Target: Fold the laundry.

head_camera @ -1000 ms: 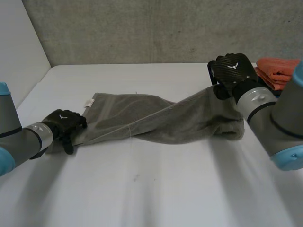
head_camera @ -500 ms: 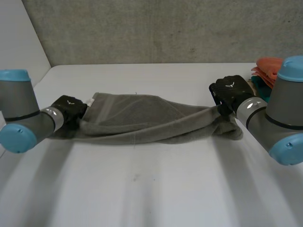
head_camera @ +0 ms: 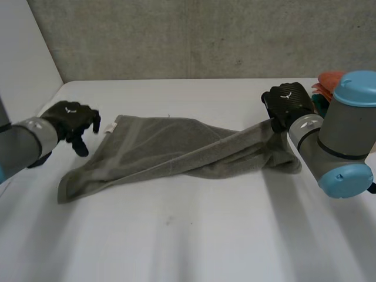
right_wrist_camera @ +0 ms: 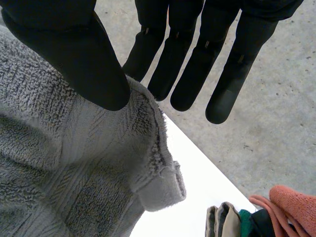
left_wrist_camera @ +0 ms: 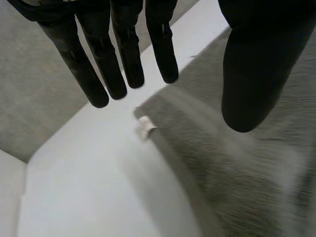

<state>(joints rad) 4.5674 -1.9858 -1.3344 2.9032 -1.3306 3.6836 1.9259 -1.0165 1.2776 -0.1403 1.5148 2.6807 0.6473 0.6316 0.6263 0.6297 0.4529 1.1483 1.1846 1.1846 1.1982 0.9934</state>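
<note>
A grey towel (head_camera: 170,150) lies stretched and loosely twisted across the white table (head_camera: 188,235), one corner pointing at the front left. My left hand (head_camera: 69,119) hovers just off its far left end, fingers straight and apart from the thumb, holding nothing. In the left wrist view my left hand (left_wrist_camera: 123,54) hangs over the towel (left_wrist_camera: 256,163), whose white label (left_wrist_camera: 145,128) lies below the fingertips. My right hand (head_camera: 288,101) holds the towel's right end up. The right wrist view shows my right hand (right_wrist_camera: 74,49) pinching the towel (right_wrist_camera: 64,163) at its edge between thumb and straight fingers.
A stack of folded clothes (head_camera: 326,82), orange on top, sits at the table's far right, just behind my right hand; the same clothes (right_wrist_camera: 291,202) show beyond the towel's corner. A concrete wall (head_camera: 188,35) closes the back, and a white panel (head_camera: 23,53) the left.
My left hand has let go of the towel's left end and lifted up. That end has dropped onto the table towards the front. My right hand has come down a little.
</note>
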